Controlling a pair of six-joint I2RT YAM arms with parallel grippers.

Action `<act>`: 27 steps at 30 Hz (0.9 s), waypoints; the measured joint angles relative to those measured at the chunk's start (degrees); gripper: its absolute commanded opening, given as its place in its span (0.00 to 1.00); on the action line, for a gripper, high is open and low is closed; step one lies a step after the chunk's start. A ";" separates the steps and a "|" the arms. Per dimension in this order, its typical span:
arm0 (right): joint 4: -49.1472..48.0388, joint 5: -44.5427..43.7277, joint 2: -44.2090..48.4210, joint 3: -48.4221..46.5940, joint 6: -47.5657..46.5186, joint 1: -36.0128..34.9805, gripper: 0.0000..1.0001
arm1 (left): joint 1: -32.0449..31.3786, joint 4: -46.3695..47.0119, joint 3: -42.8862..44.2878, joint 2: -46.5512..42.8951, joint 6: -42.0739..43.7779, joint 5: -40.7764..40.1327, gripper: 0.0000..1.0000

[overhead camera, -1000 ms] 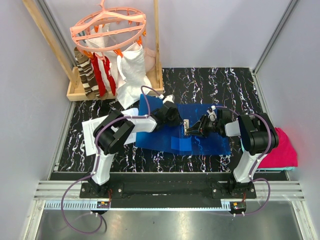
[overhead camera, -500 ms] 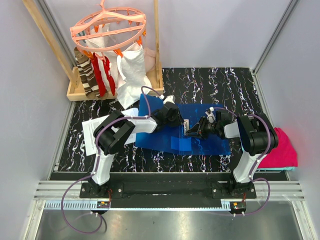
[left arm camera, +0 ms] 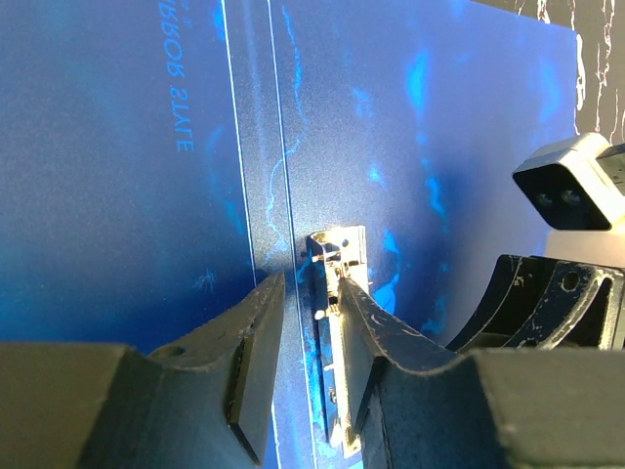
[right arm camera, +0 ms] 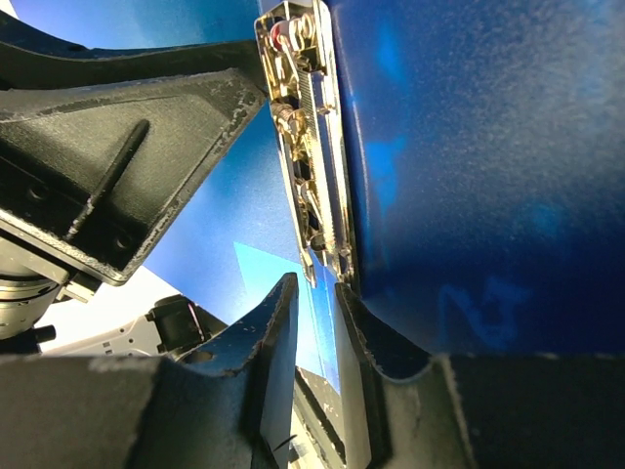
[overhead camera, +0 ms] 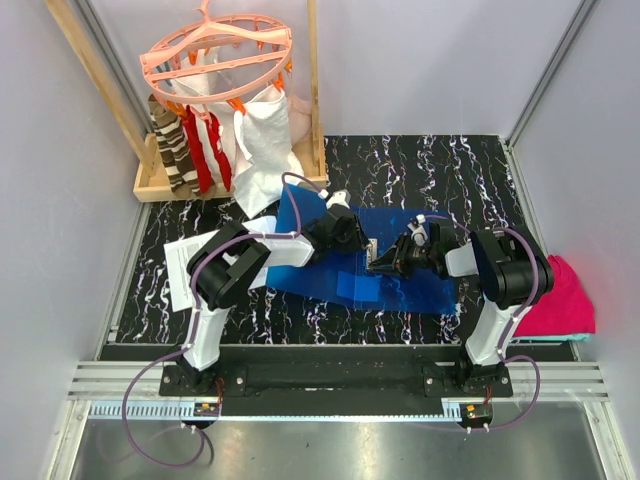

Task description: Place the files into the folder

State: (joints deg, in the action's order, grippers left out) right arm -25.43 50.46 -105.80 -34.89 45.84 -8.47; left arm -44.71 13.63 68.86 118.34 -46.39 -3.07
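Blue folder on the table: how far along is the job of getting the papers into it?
Done: the folder lies opened flat. In hand: both claws are at its metal clip. The left claw straddles it with jaws apart, and the right claw sits just short of it. Left to do: the white sheets lie outside the folder, to its left, so nothing is filed yet.

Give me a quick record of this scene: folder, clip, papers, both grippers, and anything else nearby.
folder: blue, lying open on the black marbled table
metal clip: near the folder's middle, both grippers at it
files: white sheets at the table's left, partly under the left arm, outside the folder
left gripper: jaws apart, clip beside one finger
right gripper: narrow gap at the clip's end; grip unclear
magenta cloth: far right
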 measured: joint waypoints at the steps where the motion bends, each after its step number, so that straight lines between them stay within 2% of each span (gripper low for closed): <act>1: -0.07 0.00 0.02 0.00 0.17 -0.13 0.30 | 0.00 0.07 -0.07 0.00 -0.02 0.00 0.36; 11: -2.08 -1.36 0.61 0.46 2.84 -1.66 0.30 | -0.07 0.66 -0.42 0.00 -0.17 -0.04 0.36; 16: -3.96 -1.77 0.13 0.46 4.00 -1.86 0.21 | -0.11 1.18 -0.74 -0.11 -0.15 -0.15 0.36; 25: -4.81 -2.03 -1.25 0.44 4.35 -1.97 0.23 | -0.26 1.11 -1.42 -0.76 0.59 -0.04 0.37; 27: -4.74 -2.29 -1.25 0.44 4.11 -2.03 0.20 | -0.26 1.16 -1.60 -0.87 0.55 0.07 0.37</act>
State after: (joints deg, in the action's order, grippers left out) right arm -30.17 48.16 -107.04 -34.46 49.95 -10.50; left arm -44.97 14.79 67.26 117.47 -45.84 -3.01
